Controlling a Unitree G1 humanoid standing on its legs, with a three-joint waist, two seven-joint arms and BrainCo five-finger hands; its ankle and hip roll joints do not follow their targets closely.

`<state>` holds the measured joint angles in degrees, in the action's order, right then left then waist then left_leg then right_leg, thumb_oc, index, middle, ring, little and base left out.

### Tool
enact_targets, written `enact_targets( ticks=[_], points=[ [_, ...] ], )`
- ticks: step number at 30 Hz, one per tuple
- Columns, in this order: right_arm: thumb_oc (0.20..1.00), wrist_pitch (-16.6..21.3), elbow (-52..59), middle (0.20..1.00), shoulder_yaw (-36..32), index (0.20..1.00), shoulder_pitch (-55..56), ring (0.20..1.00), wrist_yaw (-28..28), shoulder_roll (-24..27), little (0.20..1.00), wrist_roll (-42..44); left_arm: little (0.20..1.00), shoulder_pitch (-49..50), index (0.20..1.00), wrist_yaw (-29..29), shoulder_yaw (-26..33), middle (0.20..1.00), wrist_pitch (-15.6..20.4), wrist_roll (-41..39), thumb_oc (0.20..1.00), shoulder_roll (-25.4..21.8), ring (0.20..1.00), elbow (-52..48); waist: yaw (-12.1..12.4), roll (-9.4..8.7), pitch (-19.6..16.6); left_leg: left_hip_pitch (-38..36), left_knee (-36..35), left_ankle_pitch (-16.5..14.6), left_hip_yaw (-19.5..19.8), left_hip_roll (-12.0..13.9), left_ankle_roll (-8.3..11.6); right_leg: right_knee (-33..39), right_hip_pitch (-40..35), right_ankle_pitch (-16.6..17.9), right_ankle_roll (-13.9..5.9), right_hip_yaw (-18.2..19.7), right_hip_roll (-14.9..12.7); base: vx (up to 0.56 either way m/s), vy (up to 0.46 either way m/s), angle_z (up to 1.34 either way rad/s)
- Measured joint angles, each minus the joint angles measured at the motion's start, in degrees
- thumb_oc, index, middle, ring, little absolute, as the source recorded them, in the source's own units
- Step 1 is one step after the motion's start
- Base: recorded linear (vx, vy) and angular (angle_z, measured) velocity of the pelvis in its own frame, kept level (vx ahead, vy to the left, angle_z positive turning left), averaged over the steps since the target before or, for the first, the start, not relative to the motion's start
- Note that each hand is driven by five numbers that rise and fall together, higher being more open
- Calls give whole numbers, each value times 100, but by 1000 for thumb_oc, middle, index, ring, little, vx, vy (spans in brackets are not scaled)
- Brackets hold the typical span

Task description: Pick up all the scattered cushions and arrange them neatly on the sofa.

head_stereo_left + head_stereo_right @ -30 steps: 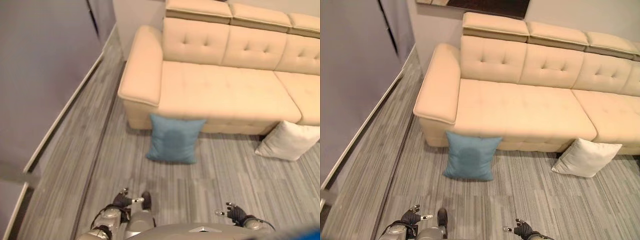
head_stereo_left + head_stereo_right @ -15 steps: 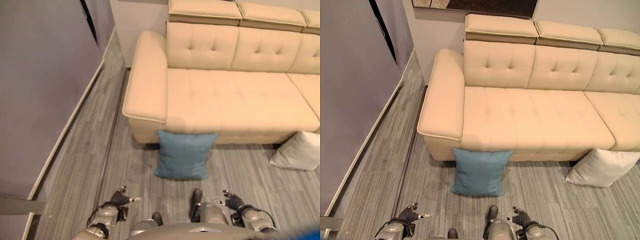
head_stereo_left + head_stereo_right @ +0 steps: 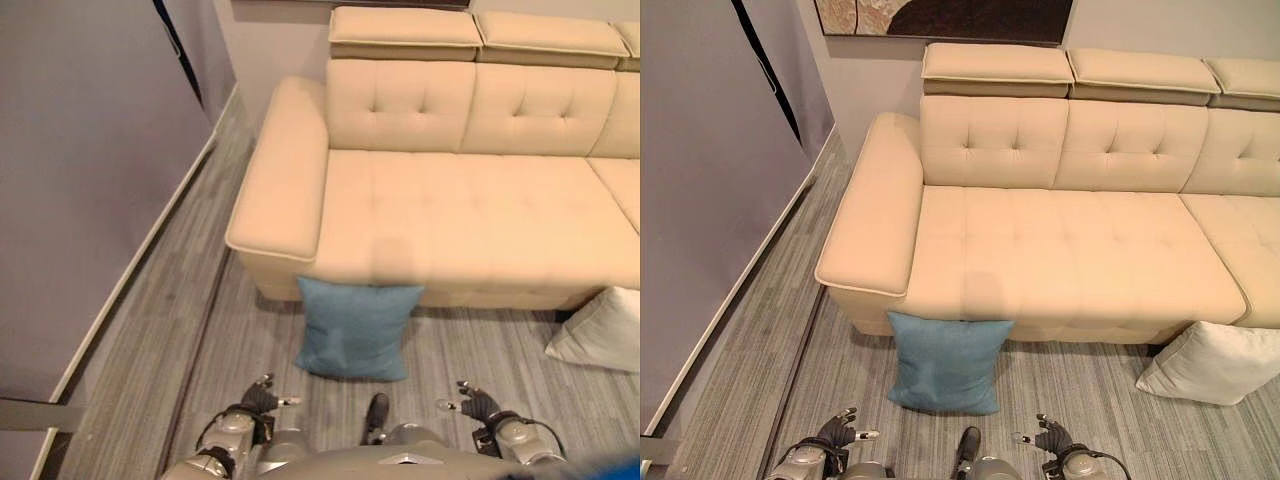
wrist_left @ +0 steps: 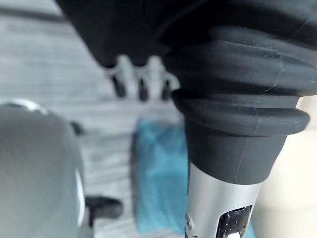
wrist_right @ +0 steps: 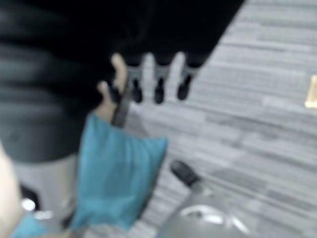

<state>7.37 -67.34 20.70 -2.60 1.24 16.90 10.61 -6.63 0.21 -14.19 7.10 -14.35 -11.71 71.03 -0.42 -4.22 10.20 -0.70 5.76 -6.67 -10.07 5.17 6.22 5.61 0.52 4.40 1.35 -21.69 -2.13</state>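
The left hand [image 3: 262, 402] and the right hand [image 3: 478, 406] are held low and apart, fingers relaxed and nothing grasped, presumably readied for a pickup. Just ahead, the blue cushion [image 3: 354, 328] is propped upright on the floor [image 3: 150, 330] against the sofa [image 3: 440, 220]. The white cushion [image 3: 1220, 362] is leaned further right. The seat is left bare.

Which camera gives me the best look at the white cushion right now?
The right eye view: the white cushion lies on the floor against the sofa front, nearly whole, only its far corner cut off. The left eye view catches just part of it at the picture's edge. Both wrist views look toward the blue cushion instead.
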Motion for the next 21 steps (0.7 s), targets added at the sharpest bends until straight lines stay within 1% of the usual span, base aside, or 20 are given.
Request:
enact_targets(
  ticks=[2, 3, 4, 5, 6, 7, 9, 11, 12, 13, 15, 17, 19, 20, 21],
  points=[
    [1000, 5, 1, 1000, 10, 1000, 5, 1000, -4, 3, 1000, 3, 1000, -10, 1000, 9, -53, 1000, 0, -4, 1000, -2, 1000, 3, -16, -33, 48, 43, -428, 117, 66, -90, -28, -1, 77, -29, -45, 47, 13, 62, 91, -27],
    [1000, 7, -11, 1000, 22, 1000, 22, 1000, -12, -6, 1000, 4, 1000, -7, 1000, 12, -47, 1000, -2, -10, 1000, -3, 1000, 5, -23, -11, 50, 178, -475, 273, 107, -103, -187, 1, 188, -74, -128, 63, 55, 100, 174, -50],
    [1000, 8, -14, 1000, 31, 1000, 14, 1000, -17, -14, 1000, 4, 1000, -4, 1000, 13, -40, 1000, -3, -12, 1000, 3, 1000, 9, -21, 16, 60, 173, -562, 325, 110, -37, -270, 0, 196, -233, -390, 63, 87, 99, 192, -54],
    [1000, 23, -17, 1000, 16, 1000, -5, 1000, -25, -3, 1000, 6, 1000, -4, 1000, 13, -44, 1000, -1, -10, 1000, 36, 1000, 5, -1, 164, 75, 176, -646, 439, 86, 119, -332, -185, 248, -347, -504, 63, 196, 43, 114, -28],
    [1000, 18, -32, 1000, 5, 1000, 21, 1000, -30, -33, 1000, 6, 1000, 9, 1000, 11, -56, 1000, 10, -8, 1000, 9, 1000, -17, -9, 156, 93, 175, -674, 556, 86, 126, -351, -536, 352, -386, -408, 93, 142, 40, 160, -20],
    [1000, 19, -51, 1000, 7, 1000, 53, 1000, -26, -117, 1000, 5, 1000, -48, 1000, 18, -43, 1000, 40, -8, 1000, -89, 1000, -11, -27, -25, 47, 148, -746, 645, 8, -31, -351, -633, 408, -370, -356, 223, -3, 20, 152, -16],
    [1000, 49, -11, 1000, -11, 1000, 41, 1000, -36, -80, 1000, 31, 1000, -65, 1000, 15, -43, 1000, 44, -9, 1000, -107, 1000, -10, -35, -12, 60, 155, -738, 741, -63, -44, -394, -613, 428, -343, -380, 272, -23, 8, 124, -18],
    [1000, 54, 18, 1000, -3, 1000, 11, 1000, -38, -82, 1000, 55, 1000, -78, 1000, 30, -40, 1000, 70, -28, 1000, -141, 1000, -33, -22, 3, 71, 160, -760, 758, -86, -92, -436, -647, 464, -278, -423, 345, -71, -49, 91, -13],
    [1000, 55, 31, 1000, -5, 1000, -17, 1000, -47, -81, 1000, 62, 1000, -134, 1000, 53, -38, 1000, 90, -83, 1000, -166, 1000, -46, -8, -3, 105, 181, -752, 750, -135, -157, -454, -703, 516, -264, -420, 364, -142, -91, 98, -4],
    [1000, 58, 61, 1000, -6, 1000, -75, 1000, -66, -78, 1000, 95, 1000, -185, 1000, 96, -37, 1000, 97, -94, 1000, -203, 1000, -93, -6, -13, 183, 209, -707, 745, -185, -188, -471, -798, 590, -272, -409, 385, -190, -90, 88, -3],
    [1000, 95, 137, 1000, -34, 1000, -269, 1000, -138, -78, 1000, 174, 1000, -358, 1000, 258, -35, 1000, 128, -245, 1000, -324, 1000, -269, 0, -21, 378, 424, -560, 719, -208, -251, -611, -900, 816, -243, -392, 435, -293, -115, 75, -2],
    [1000, 113, 146, 1000, -84, 1000, -449, 1000, -166, -83, 1000, 227, 1000, -520, 1000, 300, -29, 1000, 157, -258, 1000, -379, 1000, -278, 6, -15, 509, 511, -517, 723, -206, -303, -640, -943, 903, -171, -328, 435, -349, -130, 46, 6],
    [1000, 174, 268, 1000, -114, 1000, -666, 1000, -302, -26, 1000, 285, 1000, -768, 1000, 477, -49, 1000, 246, -345, 1000, -447, 1000, -429, 5, 3, 695, 855, -284, 662, -196, -333, -697, -1148, 1216, -179, -318, 458, -439, -163, 32, 9],
    [1000, 229, 378, 1000, -166, 1000, -1051, 1000, -460, 3, 1000, 340, 1000, -1169, 1000, 642, -54, 1000, 328, -540, 1000, -554, 1000, -582, 8, 9, 1030, 1223, -63, 655, -189, -371, -717, -1266, 1531, -156, -300, 483, -510, -178, 30, 11],
    [1000, 252, 502, 1000, -167, 1000, -1247, 1000, -533, 47, 1000, 359, 1000, -1369, 1000, 731, -57, 1000, 354, -613, 1000, -607, 1000, -746, 9, 29, 1182, 1477, 63, 640, -184, -380, -739, -1349, 1744, -147, -289, 483, -542, -130, 19, 11]
  ],
)
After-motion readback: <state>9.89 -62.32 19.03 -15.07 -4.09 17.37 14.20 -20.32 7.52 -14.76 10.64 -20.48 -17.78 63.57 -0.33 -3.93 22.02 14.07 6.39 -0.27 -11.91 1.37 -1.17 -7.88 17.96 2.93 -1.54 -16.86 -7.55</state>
